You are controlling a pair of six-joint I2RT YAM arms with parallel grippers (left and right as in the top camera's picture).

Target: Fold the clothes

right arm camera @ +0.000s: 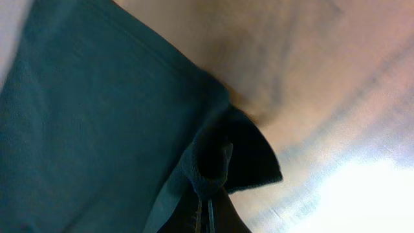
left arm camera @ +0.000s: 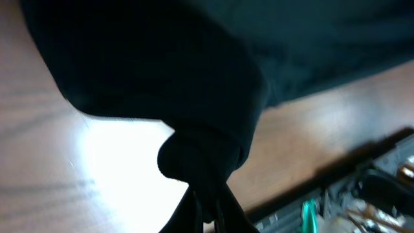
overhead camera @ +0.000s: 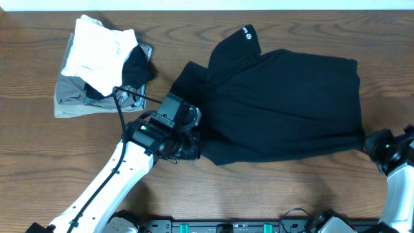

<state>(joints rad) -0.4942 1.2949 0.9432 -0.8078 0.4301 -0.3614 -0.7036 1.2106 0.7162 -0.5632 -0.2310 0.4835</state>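
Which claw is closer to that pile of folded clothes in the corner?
Left. The left claw pinches the black shirt's lower corner, a short way from the folded pile. The right claw pinches the shirt's other lower corner, far across the table.

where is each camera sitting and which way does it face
Overhead: above the table, looking straight down at the black shirt, a white garment, a grey garment and both arms.
Left wrist: on the left arm, facing along the left pincer, shut on bunched shirt fabric.
Right wrist: on the right arm, facing along the right pincer, pinching a shirt corner.
Shared: all show the shirt and wooden tabletop.
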